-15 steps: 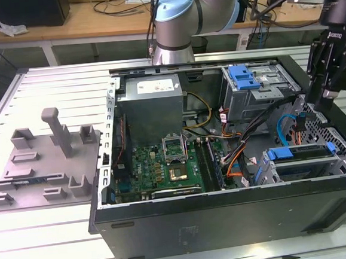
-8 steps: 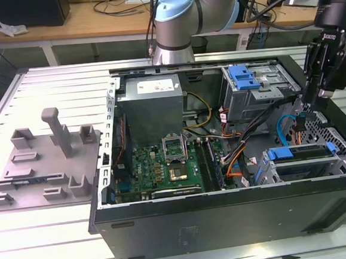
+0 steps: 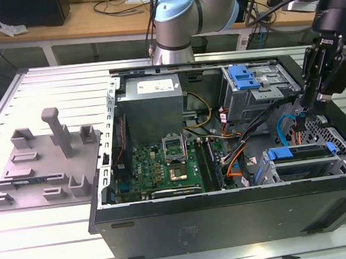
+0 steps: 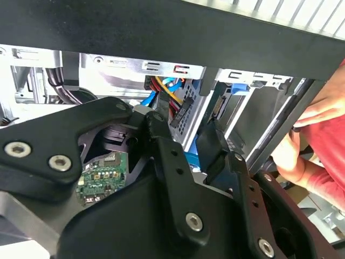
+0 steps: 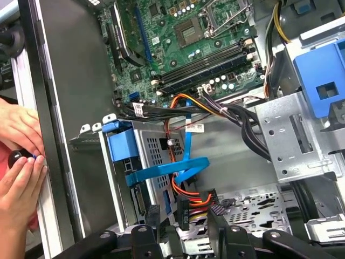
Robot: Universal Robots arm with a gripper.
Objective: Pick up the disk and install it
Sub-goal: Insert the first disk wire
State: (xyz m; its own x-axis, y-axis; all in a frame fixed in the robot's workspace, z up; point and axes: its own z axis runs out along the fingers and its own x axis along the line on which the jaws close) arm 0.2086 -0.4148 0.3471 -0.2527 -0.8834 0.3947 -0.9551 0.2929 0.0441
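Note:
The disk [image 3: 301,154], a grey drive edged by a blue carrier frame, lies in the lower drive cage at the front corner of the open computer case, on the exterior view's right. In the first wrist view the disk [image 5: 153,162] sits in its cage under a blue flat cable. My gripper [image 3: 301,119] hangs just above and behind the cage, inside the case. Its black fingers stand apart in both wrist views. In the first wrist view my gripper [image 5: 186,218] has a black cable plug with orange and red wires in the gap. The fingers hold nothing.
A grey power-supply box [image 3: 153,101] and the motherboard [image 3: 169,160] take up the case's left part in the exterior view. A lone blue caddy [image 3: 244,76] tops the upper bay. Cable bundles cross near the cage. A person's hands [image 5: 21,162] rest at the case wall. A grey fixture plate [image 3: 44,163] lies on the exterior view's left.

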